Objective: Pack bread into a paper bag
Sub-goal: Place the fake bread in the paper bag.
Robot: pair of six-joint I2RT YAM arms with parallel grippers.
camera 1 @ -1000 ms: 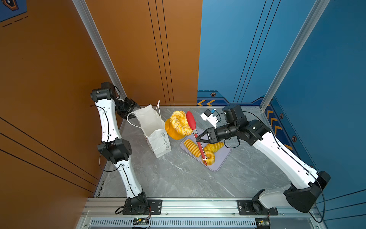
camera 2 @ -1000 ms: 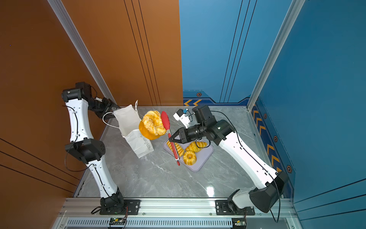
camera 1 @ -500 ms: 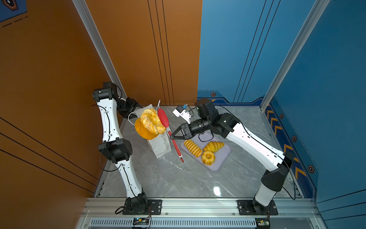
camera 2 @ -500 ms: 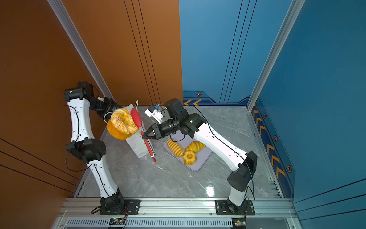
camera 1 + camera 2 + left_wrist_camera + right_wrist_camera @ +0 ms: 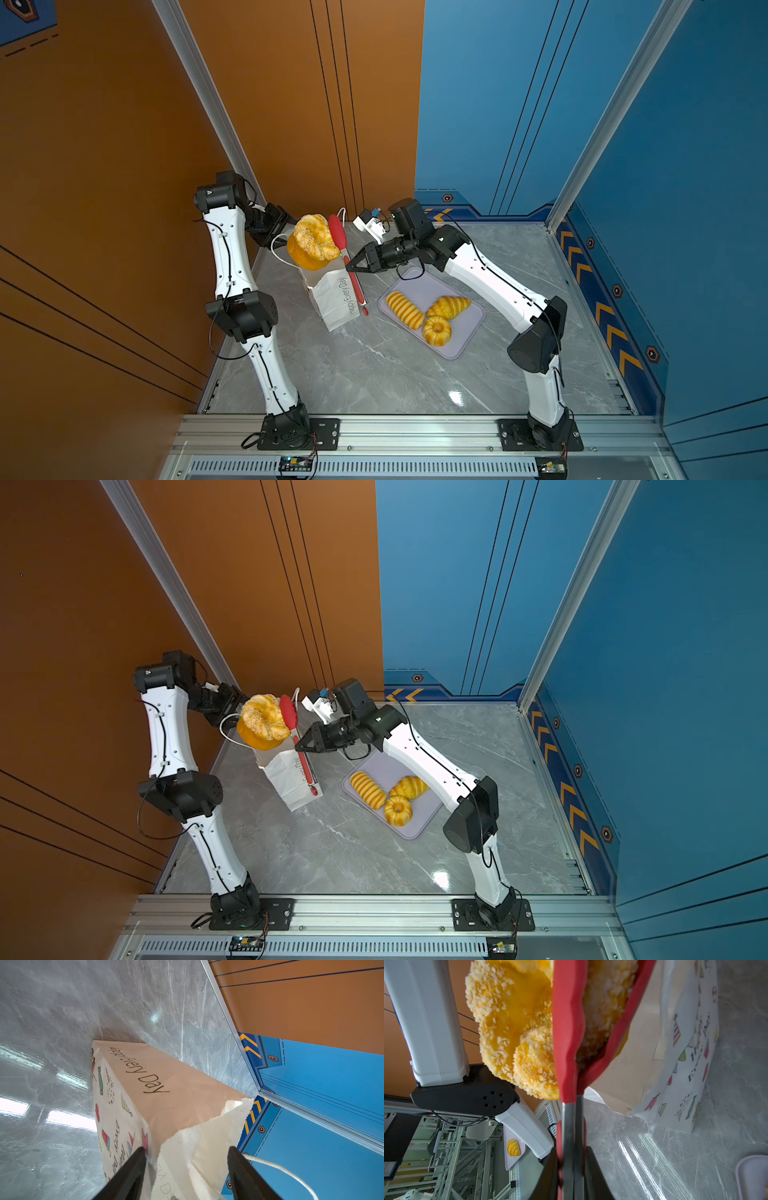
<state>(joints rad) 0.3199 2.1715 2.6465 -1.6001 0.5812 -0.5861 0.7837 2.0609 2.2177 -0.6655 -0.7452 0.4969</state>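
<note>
We see the right pincer point(image 5: 352, 266) pressed together on red tongs point(image 5: 337, 235), tongs clamping the sesame ring bun point(image 5: 313, 245) over the mouth of the paper bag point(image 5: 332, 299), left pincer point(image 5: 185, 1149) spread astride the bag's top corner, loaf point(image 5: 405, 309), croissant point(image 5: 449, 306), ring cake point(image 5: 436, 330) on the lilac tray point(image 5: 467, 332).

From above, the sesame bun point(image 5: 312, 243) hides the paper bag point(image 5: 332, 297) opening.
</note>
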